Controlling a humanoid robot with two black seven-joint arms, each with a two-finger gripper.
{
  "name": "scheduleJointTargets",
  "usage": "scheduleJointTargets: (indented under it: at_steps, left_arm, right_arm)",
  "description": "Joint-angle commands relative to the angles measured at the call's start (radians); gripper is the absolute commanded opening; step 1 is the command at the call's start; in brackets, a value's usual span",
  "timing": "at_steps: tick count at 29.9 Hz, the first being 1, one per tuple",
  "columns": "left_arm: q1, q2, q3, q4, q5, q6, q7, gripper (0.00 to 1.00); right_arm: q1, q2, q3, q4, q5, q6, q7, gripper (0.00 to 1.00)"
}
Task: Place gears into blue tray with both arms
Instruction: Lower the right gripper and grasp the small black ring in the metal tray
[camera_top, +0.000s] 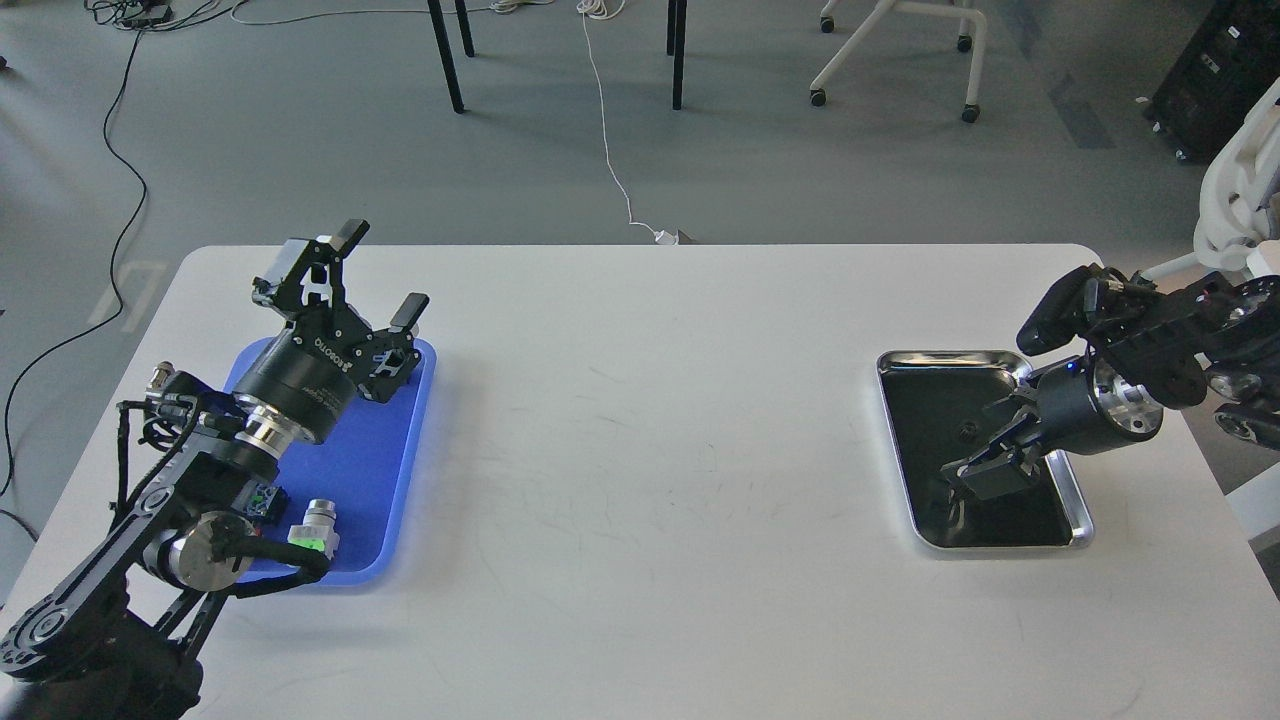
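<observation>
The blue tray (375, 470) lies at the table's left. My left gripper (380, 272) hovers above its far end, open and empty. At the right stands a shiny steel tray (950, 357) with a dark bottom. One small black gear (966, 431) lies in its middle. My right gripper (972, 474) points down into the near half of that tray, just in front of this gear. Its dark fingers overlap, so I cannot tell how they stand. Any gear beneath them is hidden.
Two push-button switches, one with a green cap (316, 526) and a darker one (266, 497), sit at the blue tray's near end beside my left arm's elbow. Bare white tabletop (650, 450) spans between the two trays.
</observation>
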Motion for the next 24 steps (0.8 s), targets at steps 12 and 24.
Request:
scheduleJointTargets:
  at_steps: [12, 24]
  left_arm:
    - [0.0, 0.002, -0.003, 0.0, 0.0, 0.001, 0.0, 0.98]
    - [0.0, 0.003, -0.003, 0.0, 0.0, 0.001, 0.0, 0.98]
  right_arm:
    - [-0.067, 0.052, -0.013, -0.077, 0.001, -0.025, 0.0, 0.77]
    - [-0.098, 0.052, -0.028, -0.107, 0.006, -0.042, 0.0, 0.76]
